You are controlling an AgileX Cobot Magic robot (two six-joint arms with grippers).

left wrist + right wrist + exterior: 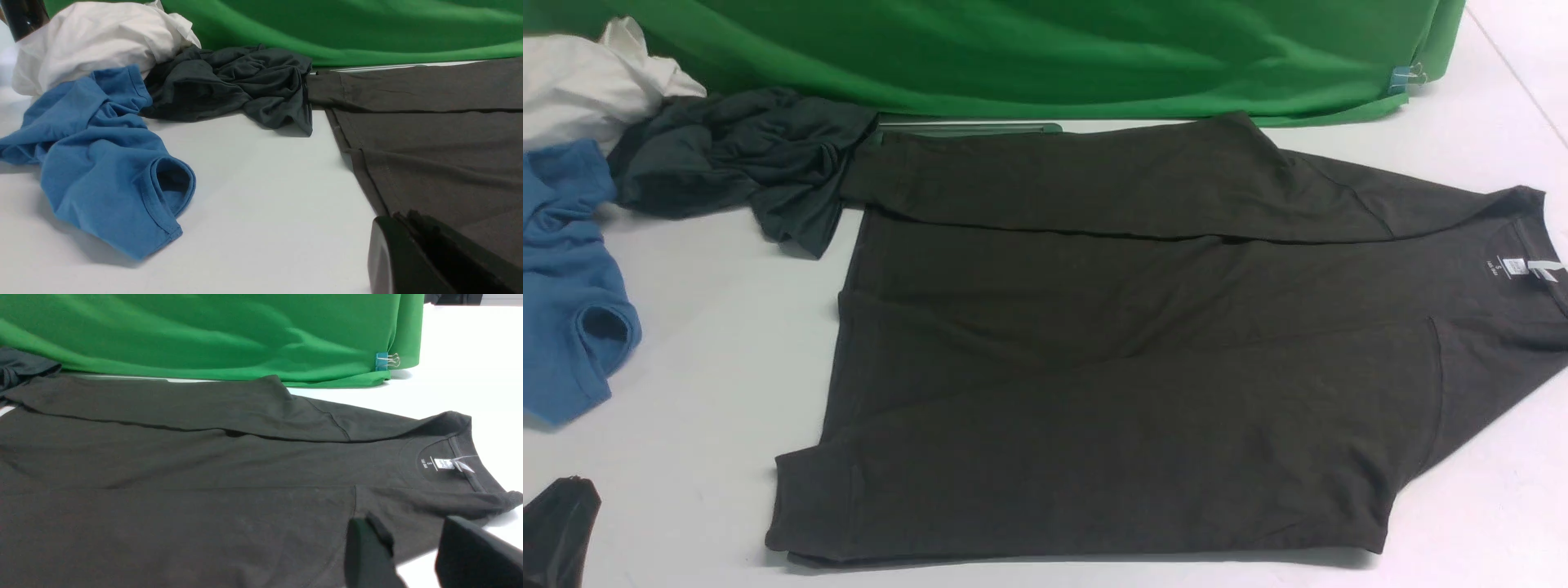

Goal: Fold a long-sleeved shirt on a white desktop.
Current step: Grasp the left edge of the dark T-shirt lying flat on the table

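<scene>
Front view: shirt (1135, 392) lies sleeves-in on desk (703, 343); left gripper (398, 220) closed, right gripper (410, 528) parted and empty, we reckon gripping the hem (837, 351) starts the crosswise fold.

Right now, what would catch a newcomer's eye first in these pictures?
The dark long-sleeved shirt fills the middle of the white desktop, lying flat with its sleeves folded in over the body and its neck toward the robot's right. Behind it a bright green cloth backdrop runs along the far edge. At the far left lie a crumpled white garment, slate-grey garment and blue shirt.
</scene>
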